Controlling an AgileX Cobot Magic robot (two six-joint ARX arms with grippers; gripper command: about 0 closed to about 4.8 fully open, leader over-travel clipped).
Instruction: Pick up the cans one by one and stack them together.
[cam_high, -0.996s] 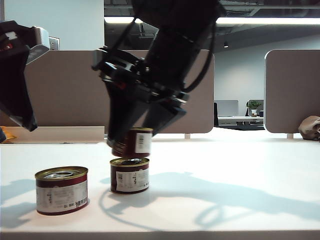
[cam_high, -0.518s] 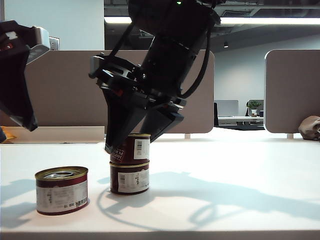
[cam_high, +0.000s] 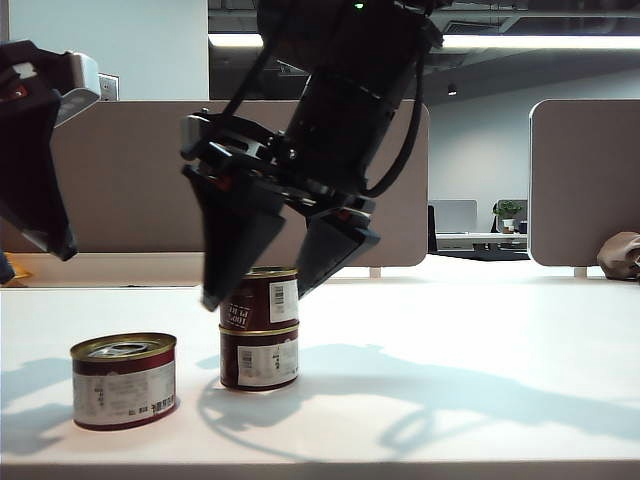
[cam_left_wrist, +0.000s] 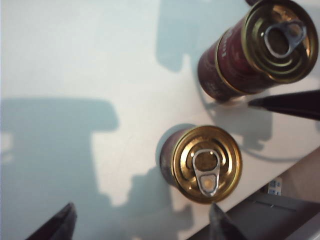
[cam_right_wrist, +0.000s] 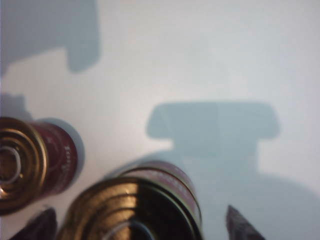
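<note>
Two cans stand stacked left of the table's middle, the upper can (cam_high: 262, 298) on the lower can (cam_high: 260, 360). My right gripper (cam_high: 255, 295) hangs over the stack, open, one finger on each side of the upper can and clear of it. The right wrist view shows that can's gold lid (cam_right_wrist: 135, 210) between the spread fingers of the right gripper (cam_right_wrist: 139, 225). A third can (cam_high: 123, 380) stands alone near the front left; its pull-ring lid (cam_left_wrist: 206, 164) shows in the left wrist view beside the stack (cam_left_wrist: 265, 47). My left gripper (cam_left_wrist: 142, 227) hovers high at the far left (cam_high: 50, 235), open and empty.
The white table (cam_high: 450, 340) stretches right of the stack. Beige partition panels (cam_high: 130, 180) stand behind its far edge. The lone can sits close to the table's front edge (cam_left_wrist: 280, 192).
The right gripper lowered the can it held onto the other can and then opened its fingers off it. The left gripper and the lone can stayed still.
</note>
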